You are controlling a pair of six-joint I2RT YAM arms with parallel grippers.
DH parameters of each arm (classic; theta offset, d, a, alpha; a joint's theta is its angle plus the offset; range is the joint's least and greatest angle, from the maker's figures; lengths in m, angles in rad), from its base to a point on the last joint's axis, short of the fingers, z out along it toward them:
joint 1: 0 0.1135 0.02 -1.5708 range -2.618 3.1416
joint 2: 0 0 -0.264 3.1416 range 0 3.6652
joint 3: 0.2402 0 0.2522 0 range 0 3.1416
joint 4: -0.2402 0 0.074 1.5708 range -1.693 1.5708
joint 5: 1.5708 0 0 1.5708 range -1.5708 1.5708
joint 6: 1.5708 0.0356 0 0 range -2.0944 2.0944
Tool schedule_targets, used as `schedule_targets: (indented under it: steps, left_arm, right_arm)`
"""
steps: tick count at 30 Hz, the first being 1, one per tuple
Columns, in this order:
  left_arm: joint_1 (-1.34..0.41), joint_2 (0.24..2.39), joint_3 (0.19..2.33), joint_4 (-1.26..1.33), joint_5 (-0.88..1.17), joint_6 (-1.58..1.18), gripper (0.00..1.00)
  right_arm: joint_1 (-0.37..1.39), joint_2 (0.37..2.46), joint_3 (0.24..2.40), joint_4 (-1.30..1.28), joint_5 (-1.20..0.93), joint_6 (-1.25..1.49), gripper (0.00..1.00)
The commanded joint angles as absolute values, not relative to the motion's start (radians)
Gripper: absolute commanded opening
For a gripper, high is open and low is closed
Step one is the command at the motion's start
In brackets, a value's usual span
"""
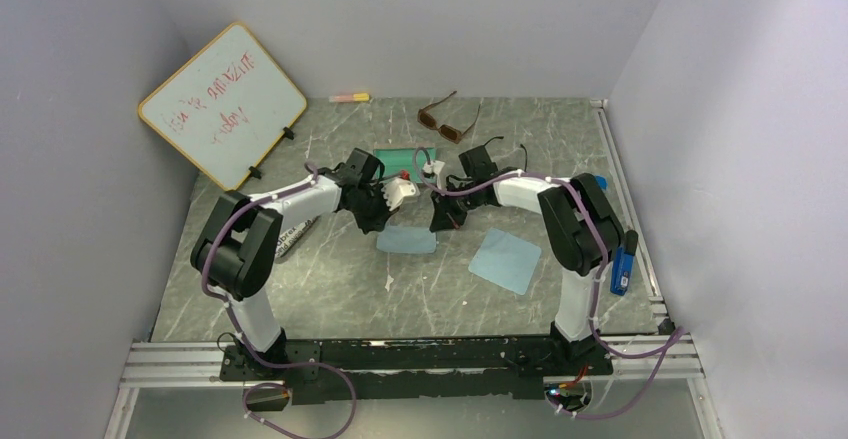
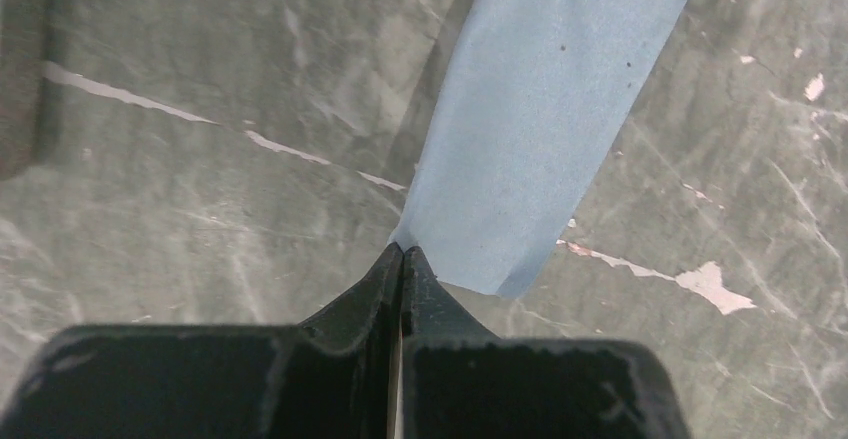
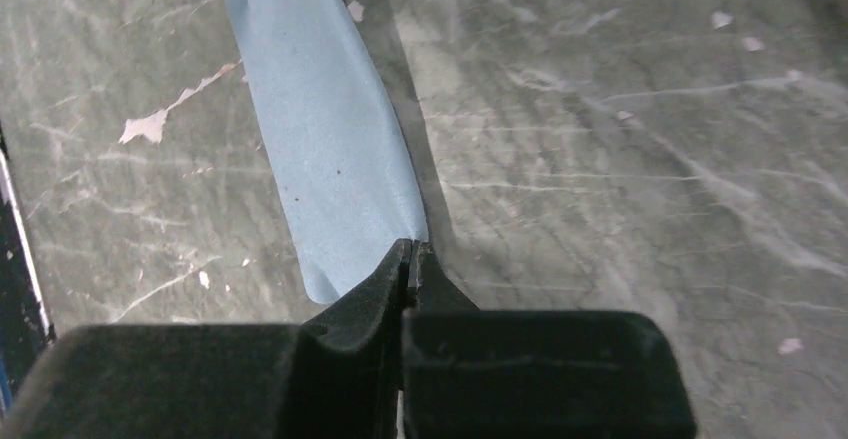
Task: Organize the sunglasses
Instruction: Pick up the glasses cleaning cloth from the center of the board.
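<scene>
The brown sunglasses (image 1: 445, 119) lie open at the back of the table, apart from both arms. Thin black frame parts (image 1: 497, 145) show just behind the right arm; it may be the black pair, mostly hidden. A light blue cloth (image 1: 407, 239) lies between the grippers. My left gripper (image 1: 383, 221) is shut on its left corner, and the cloth (image 2: 540, 109) stretches away from the closed tips (image 2: 402, 251). My right gripper (image 1: 440, 221) is shut on the other corner; the cloth (image 3: 330, 149) hangs off its closed tips (image 3: 411, 246).
A second blue cloth (image 1: 505, 259) lies flat at the front right. A green flat item (image 1: 398, 156) sits behind the grippers. A whiteboard (image 1: 222, 104) leans at the back left, a marker (image 1: 349, 97) by the back wall. A grey pouch (image 1: 297, 234) lies beside the left arm.
</scene>
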State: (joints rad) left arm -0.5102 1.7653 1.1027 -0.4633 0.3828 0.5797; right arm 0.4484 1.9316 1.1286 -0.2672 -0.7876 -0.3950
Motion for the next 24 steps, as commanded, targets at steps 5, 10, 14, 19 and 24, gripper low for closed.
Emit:
schedule_targets:
  steps: [5, 10, 14, 19, 24]
  left_arm:
    - [-0.513, 1.801, 1.173, -0.412, 0.322, 0.551, 0.05]
    - [-0.512, 1.829, 1.207, -0.393, 0.264, 0.538, 0.05]
    - [-0.51, 1.853, 1.243, -0.384, 0.231, 0.533, 0.05]
    - [-0.505, 1.877, 1.28, -0.369, 0.201, 0.528, 0.05]
    - [-0.503, 1.893, 1.309, -0.347, 0.157, 0.524, 0.05]
  right_arm:
    - [0.447, 1.904, 1.204, -0.166, -0.643, -0.307, 0.0]
    - [0.448, 1.926, 1.254, -0.165, -0.587, -0.286, 0.0]
    - [0.448, 1.951, 1.286, -0.166, -0.556, -0.277, 0.0]
    - [0.447, 1.977, 1.316, -0.173, -0.531, -0.277, 0.0]
    - [0.446, 1.982, 1.331, -0.159, -0.514, -0.268, 0.0]
